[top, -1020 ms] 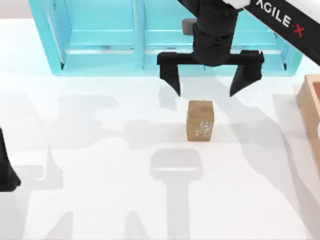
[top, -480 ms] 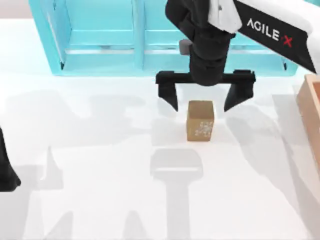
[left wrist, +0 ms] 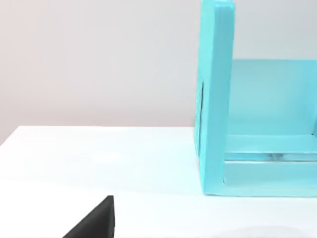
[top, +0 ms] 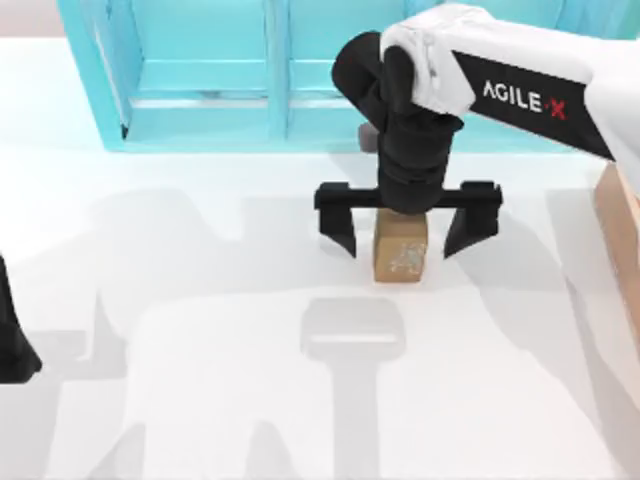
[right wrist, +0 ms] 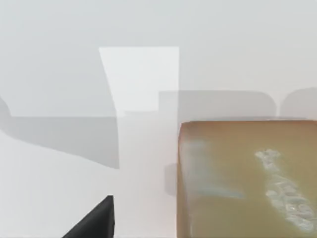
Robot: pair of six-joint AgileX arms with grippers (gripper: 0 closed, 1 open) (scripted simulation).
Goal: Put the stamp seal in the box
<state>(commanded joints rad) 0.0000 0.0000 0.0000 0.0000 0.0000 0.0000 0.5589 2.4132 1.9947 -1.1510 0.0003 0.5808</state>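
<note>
Small tan-brown rectangular block, the stamp seal (top: 401, 256), stands on the white table (top: 200, 380) a little right of centre in the top view, faint white markings on the face that shows; the right wrist view has it close up (right wrist: 247, 178), low and to the right of that frame. Right gripper (top: 408, 232) hangs directly over it, black fingers spread wide, one to each side of the block and neither touching it; released, holding nothing. Arm body hides the block's top edge. Orange-tan wooden box (top: 622, 225) sits at the right edge of the top view, well apart from the block, only its near wall in frame. Large cyan shelf unit (top: 200, 70) runs along the top of the frame behind. Left gripper (top: 12, 335) parked at the lower left edge; cannot tell its state. Judgement: the step in hand is the descent to grasp. To do it well, keep the block centred between the fingers, lower until the pads reach mid-height, then close evenly so the tall block does not tip or twist.
</note>
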